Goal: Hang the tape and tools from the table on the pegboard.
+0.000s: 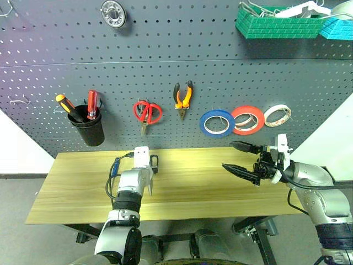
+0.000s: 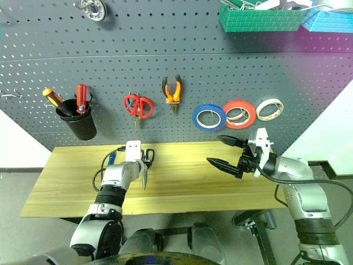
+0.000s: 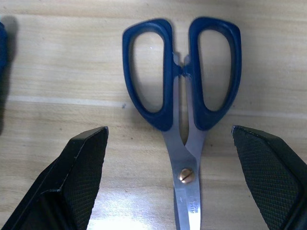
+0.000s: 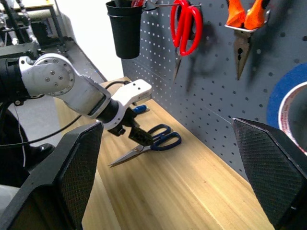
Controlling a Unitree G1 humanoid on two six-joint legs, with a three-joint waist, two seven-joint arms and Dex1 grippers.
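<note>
Dark-handled steel scissors [image 3: 184, 105] lie flat on the wooden table [image 1: 220, 193], near its back edge. My left gripper [image 3: 168, 132] points down over them, open, one finger on each side of the blades and neither touching. The slim blue-handled screwdriver [image 1: 115, 167] lies on the table just left of that hand. On the pegboard [image 1: 165, 66] hang the orange-and-black pliers [image 1: 183, 96] and the blue tape [image 1: 217, 122]. My right gripper [image 1: 227, 155] hovers open and holding nothing above the table's right part, below the tape rolls.
Also on the board are red scissors [image 1: 147, 113], a black cup [image 1: 88, 132] with orange and red screwdrivers, a red roll [image 1: 247, 120], a cream-white roll [image 1: 277, 115], a metal ring [image 1: 113, 12], and a green [image 1: 276, 25] and a blue basket [image 1: 336, 27] at top right.
</note>
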